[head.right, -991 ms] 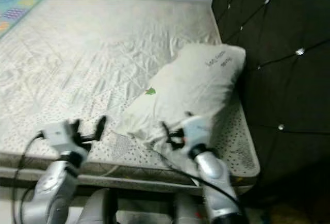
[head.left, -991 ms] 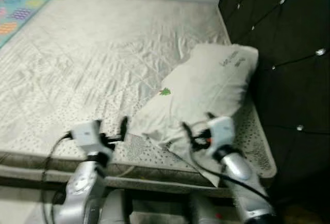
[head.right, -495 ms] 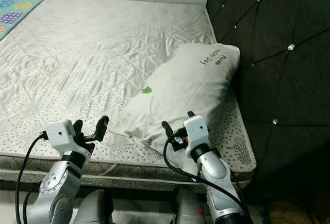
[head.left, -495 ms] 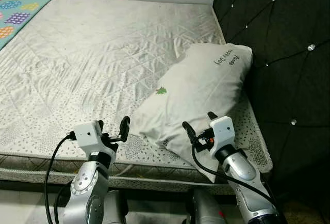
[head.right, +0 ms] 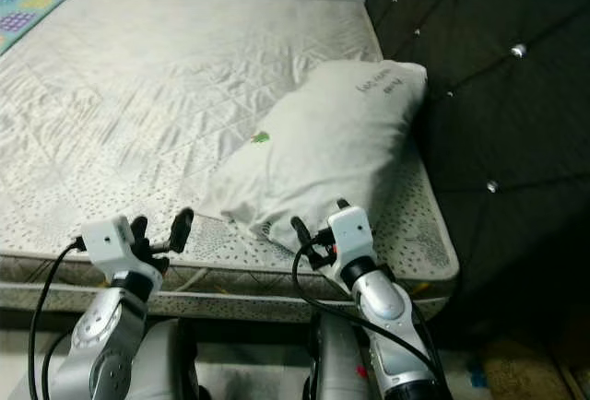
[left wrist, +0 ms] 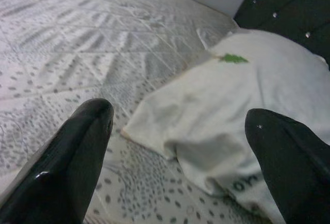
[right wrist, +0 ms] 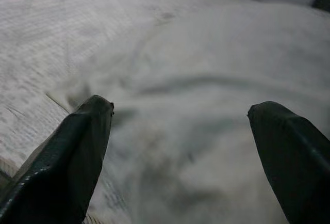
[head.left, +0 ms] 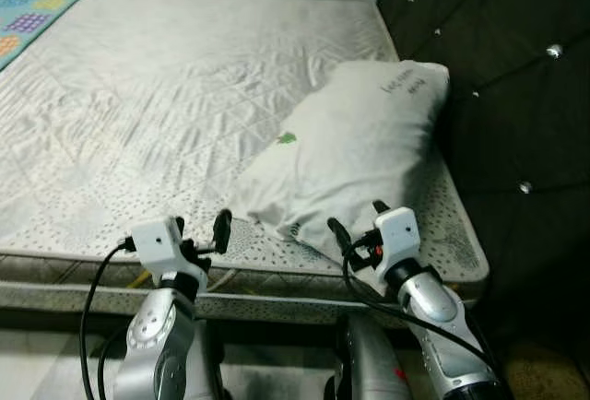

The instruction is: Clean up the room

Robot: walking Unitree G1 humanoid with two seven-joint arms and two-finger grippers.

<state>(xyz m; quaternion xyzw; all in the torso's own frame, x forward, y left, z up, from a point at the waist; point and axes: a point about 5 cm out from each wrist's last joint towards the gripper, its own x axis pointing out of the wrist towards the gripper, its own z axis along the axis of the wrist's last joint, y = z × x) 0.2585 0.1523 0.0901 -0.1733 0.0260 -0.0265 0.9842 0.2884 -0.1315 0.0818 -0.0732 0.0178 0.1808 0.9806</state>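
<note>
White cotton, the pillow (head.left: 355,156) is seen right of centre in the frame, lying askew on the mattress (head.left: 138,96) with its far end against the headboard (head.left: 502,96). To straighten it well, both near corners are probably best pinched together and the whole thing swung square. The right gripper (head.left: 355,225) is held raised just at the near edge, fingers spread wide, nothing gripped. The left gripper (head.left: 201,227) is poised low left of the corner, likewise open and empty.
</note>
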